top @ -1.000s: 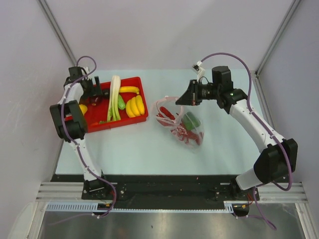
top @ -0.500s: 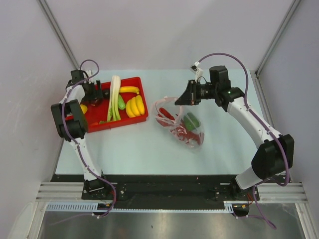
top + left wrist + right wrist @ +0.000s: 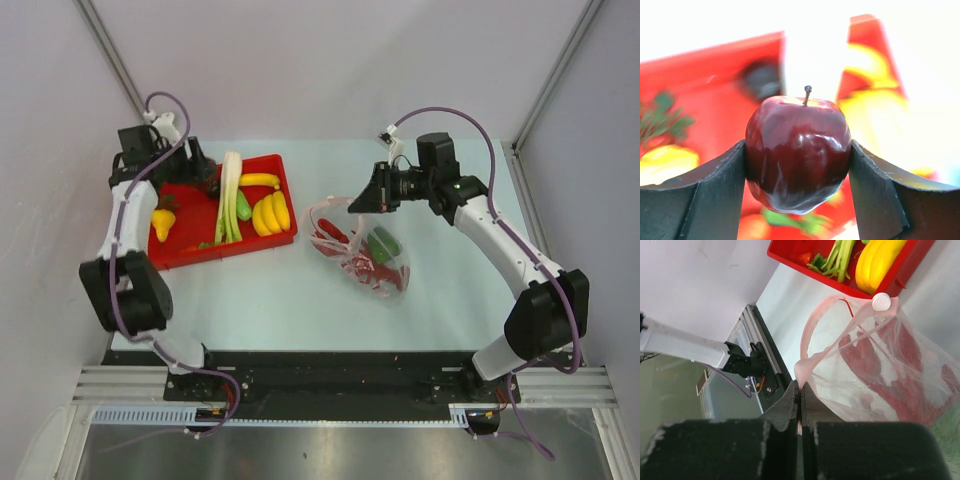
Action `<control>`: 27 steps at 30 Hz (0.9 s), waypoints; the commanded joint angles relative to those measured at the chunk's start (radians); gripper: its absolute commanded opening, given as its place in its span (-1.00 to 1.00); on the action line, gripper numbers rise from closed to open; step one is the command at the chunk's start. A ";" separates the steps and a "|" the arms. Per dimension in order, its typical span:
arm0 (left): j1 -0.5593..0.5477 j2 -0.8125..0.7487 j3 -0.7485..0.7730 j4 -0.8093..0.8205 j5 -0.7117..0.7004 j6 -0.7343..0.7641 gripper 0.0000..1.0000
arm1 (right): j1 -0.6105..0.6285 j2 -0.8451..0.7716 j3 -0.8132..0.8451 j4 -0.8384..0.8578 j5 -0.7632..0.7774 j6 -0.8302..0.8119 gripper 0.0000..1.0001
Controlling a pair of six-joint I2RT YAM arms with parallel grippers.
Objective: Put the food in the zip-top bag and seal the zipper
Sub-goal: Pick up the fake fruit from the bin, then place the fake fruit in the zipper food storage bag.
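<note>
Maroon fruit (image 3: 797, 152) sits clamped in the left gripper (image 3: 207, 178) above the tray (image 3: 185, 250), upper left. At centre, the right gripper (image 3: 800, 390) is pinched tight on the bag (image 3: 368, 258) at its pink zipper (image 3: 812, 325).

Left wrist view: the tray (image 3: 705, 65) behind the fruit (image 3: 797, 150) is a blur; both fingers (image 3: 715, 200) run off the bottom edge. From above the fruit is too small to make out. Right wrist view: the bag (image 3: 840, 385) runs off the right edge, the bananas (image 3: 880, 260) off the top, the lobster (image 3: 865, 365) smeared behind crinkled plastic.
</note>
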 commanded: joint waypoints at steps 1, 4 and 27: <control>-0.189 -0.282 -0.092 0.038 0.266 -0.104 0.05 | 0.004 -0.010 0.035 0.043 -0.003 -0.003 -1.00; -0.361 -0.385 -0.245 0.128 0.319 -0.201 0.06 | 0.009 -0.010 0.028 0.082 -0.005 0.020 -1.00; -0.655 -0.387 -0.335 0.292 0.258 -0.324 1.00 | 0.001 -0.056 -0.025 0.179 -0.026 0.094 -1.00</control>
